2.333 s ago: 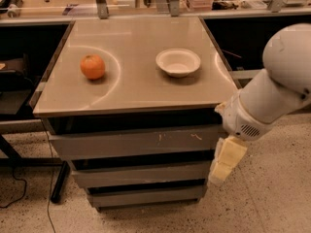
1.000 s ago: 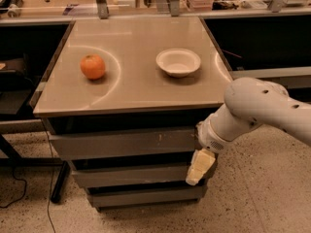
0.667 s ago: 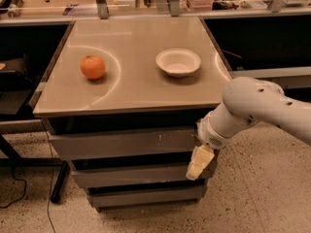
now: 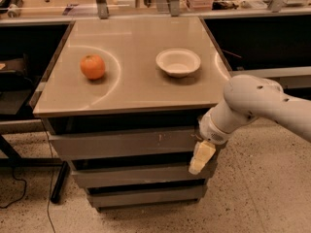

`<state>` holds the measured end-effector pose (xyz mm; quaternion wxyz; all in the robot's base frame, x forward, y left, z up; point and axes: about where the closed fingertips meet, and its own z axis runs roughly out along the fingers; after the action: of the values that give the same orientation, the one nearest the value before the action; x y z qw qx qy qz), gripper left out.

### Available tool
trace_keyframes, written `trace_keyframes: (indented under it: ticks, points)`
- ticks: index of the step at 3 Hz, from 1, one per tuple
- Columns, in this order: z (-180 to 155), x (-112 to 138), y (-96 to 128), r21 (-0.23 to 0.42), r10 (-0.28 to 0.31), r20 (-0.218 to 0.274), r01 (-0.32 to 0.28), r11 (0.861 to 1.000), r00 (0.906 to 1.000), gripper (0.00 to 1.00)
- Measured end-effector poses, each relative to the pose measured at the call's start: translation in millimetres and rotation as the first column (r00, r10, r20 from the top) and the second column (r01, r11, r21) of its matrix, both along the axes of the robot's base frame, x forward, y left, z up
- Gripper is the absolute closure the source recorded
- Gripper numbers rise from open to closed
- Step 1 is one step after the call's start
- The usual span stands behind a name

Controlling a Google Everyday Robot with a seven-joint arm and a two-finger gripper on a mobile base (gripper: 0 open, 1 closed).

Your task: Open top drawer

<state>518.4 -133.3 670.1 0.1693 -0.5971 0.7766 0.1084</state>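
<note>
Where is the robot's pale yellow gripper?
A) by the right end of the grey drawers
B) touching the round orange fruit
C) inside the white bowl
A: the pale yellow gripper hangs by the lower right corner of the wide, scratched grey top drawer.

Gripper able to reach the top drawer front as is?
Probably yes. The gripper hangs by the right end of the top drawer, nothing between them. The orange and bowl sit up on the tabletop, out of the way.
</note>
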Motion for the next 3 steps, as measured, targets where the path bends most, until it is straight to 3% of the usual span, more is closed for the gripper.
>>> trace_keyframes:
  ticks: [2,3]
  points:
    - [-21,-17,0,0.011,0.057,-0.062,-0.056,0.998,0.9965,0.0]
    - [-17,-18,-1,0.011,0.058,-0.063,-0.057,0.998,0.9963,0.0]
